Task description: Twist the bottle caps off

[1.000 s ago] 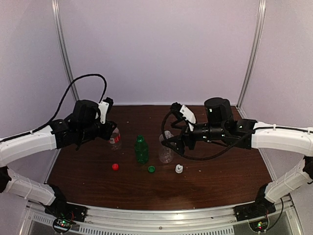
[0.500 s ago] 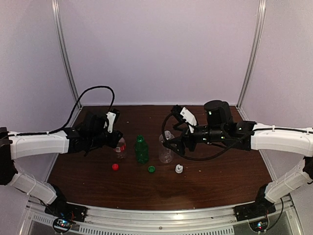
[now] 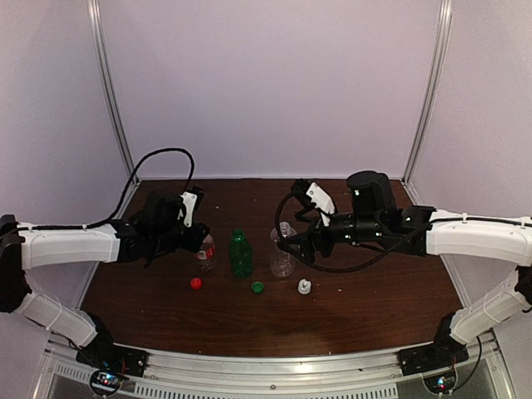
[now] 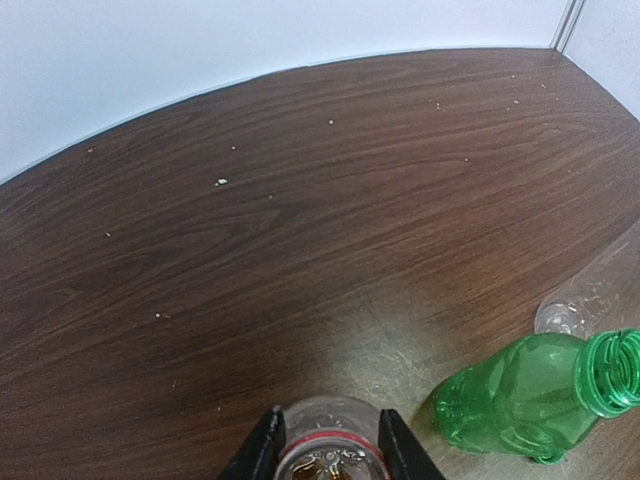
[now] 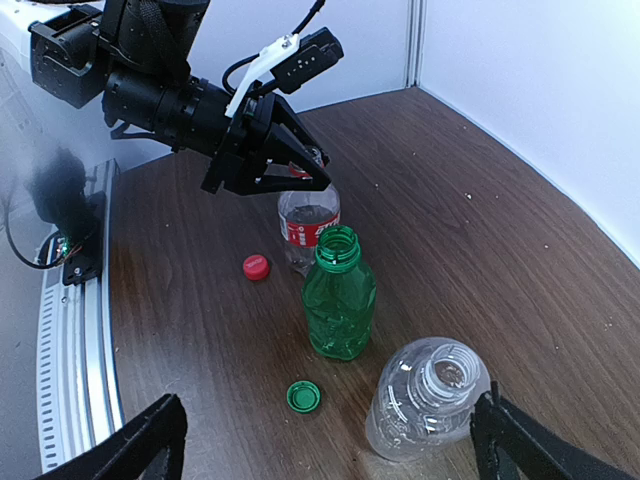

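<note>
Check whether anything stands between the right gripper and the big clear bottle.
Nothing visible does. In the right wrist view the clear bottle stands, cap off, between the fingers of the open right gripper. The green bottle and green cap sit farther out, clear of the path.

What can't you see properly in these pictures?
Short bottle, left wrist view: the bottom edge cuts off most of it.
Tall clear bottle, left wrist view: right edge cuts most away.
White cap: tiny in top view, outside both wrist views.
Red label, right wrist view: writing too small.
</note>
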`<state>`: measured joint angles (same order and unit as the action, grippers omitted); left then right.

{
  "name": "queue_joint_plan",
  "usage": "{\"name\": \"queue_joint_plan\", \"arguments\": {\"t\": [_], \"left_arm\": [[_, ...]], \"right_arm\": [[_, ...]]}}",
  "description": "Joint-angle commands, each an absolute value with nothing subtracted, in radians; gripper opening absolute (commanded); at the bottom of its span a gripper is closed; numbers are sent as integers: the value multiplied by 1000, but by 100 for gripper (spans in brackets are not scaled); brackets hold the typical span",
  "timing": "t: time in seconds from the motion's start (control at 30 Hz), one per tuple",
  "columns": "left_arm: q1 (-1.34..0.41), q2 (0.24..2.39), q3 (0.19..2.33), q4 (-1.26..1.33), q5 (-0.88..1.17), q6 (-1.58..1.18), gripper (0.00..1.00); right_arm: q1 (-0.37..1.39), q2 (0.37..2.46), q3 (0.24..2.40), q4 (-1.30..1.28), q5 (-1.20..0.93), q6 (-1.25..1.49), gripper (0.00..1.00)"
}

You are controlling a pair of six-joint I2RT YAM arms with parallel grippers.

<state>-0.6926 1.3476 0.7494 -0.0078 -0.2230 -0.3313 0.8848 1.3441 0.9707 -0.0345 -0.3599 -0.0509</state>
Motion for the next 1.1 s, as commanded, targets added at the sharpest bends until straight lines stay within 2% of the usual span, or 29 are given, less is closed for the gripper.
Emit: {"name": "queue_joint_plan", "arguments": {"t": [0.0, 0.1, 0.23, 0.67, 0.93, 1.07], "left_arm": [[-684, 1335, 740, 23, -225, -347, 40], [-684, 1330, 746, 15, -224, -348, 54], [-684, 1318, 757, 6, -224, -350, 64], [-684, 1234, 806, -96, -214, -322, 81], [-684, 1149, 827, -135, -259, -280, 97], [-683, 1143, 867, -185, -289, -252, 98]], "right_arm": [[877, 1312, 959, -35, -333, -38, 100], [877, 1309, 954, -35, -330, -38, 100], [877, 1308, 951, -35, -327, -38, 100], [871, 1280, 937, -42, -291, -28, 100], [840, 1265, 941, -59, -241, -1, 100], [808, 1259, 948, -69, -220, 33, 100]]}}
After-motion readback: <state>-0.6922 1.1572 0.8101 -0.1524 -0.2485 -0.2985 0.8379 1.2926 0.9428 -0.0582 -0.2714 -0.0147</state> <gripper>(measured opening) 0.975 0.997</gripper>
